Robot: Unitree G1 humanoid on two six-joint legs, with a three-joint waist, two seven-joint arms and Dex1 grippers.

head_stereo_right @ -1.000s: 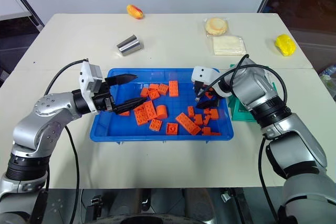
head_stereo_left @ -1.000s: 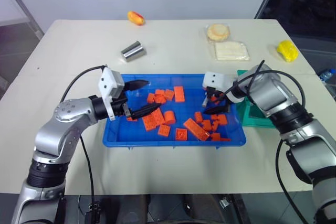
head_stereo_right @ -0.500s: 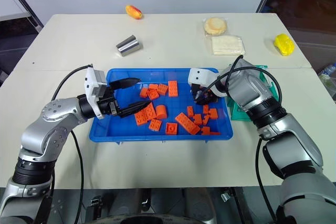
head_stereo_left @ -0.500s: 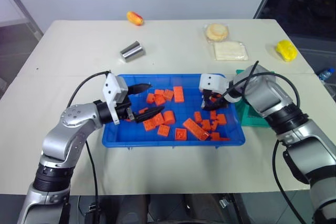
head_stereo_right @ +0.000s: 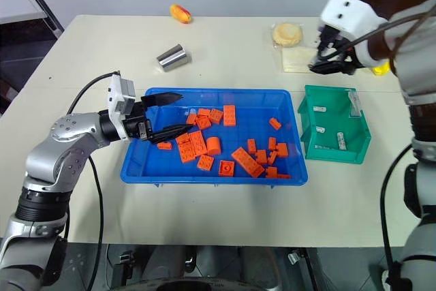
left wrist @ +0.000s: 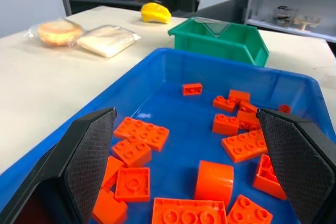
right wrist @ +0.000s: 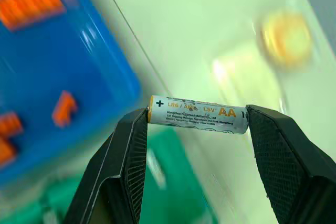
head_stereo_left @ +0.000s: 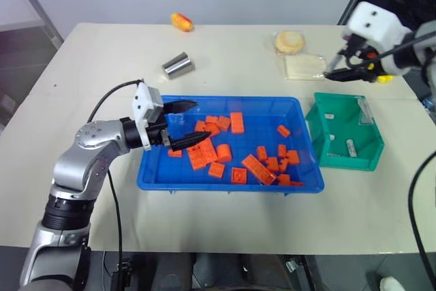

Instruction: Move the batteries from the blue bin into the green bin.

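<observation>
Diff vs 1 s ago: right gripper point(head_stereo_left: 340, 73) was down in the blue bin point(head_stereo_left: 157, 176) at its right end among the orange blocks point(head_stereo_left: 204, 153); now it's lifted clear, up and out to the robot's right, hanging over the table beyond the far edge of the green bin point(head_stereo_left: 320, 142). It came out w/ a battery point(right wrist: 198, 114): an AA cell clamped end-to-end btwn the two fingers, plus end on one pad, other end on the opposite pad, cell lying crosswise to the fingers. Jaws partly closed, width = cell length.

Left gripper point(head_stereo_left: 185, 125): basically same spot, over the left part of the blue bin, pointing across it toward the right side. Jaws spread wide, nothing in them. Blocks lie below and ahead of its fingertips, none touching.

Whole view also shifted a bit btwn frames – camera move, bins didn't.

Rel to right claw: green bin sits below and nearer the robot, not yet under the held cell as far as head views show. Three more batteries point(head_stereo_left: 350, 147) already lie inside the green bin. Blue bin is well to the claw's left and lower. Can't make out any cell left among the blocks.

Rest of table: metal can point(head_stereo_left: 178, 66) beyond the blue bin.
</observation>
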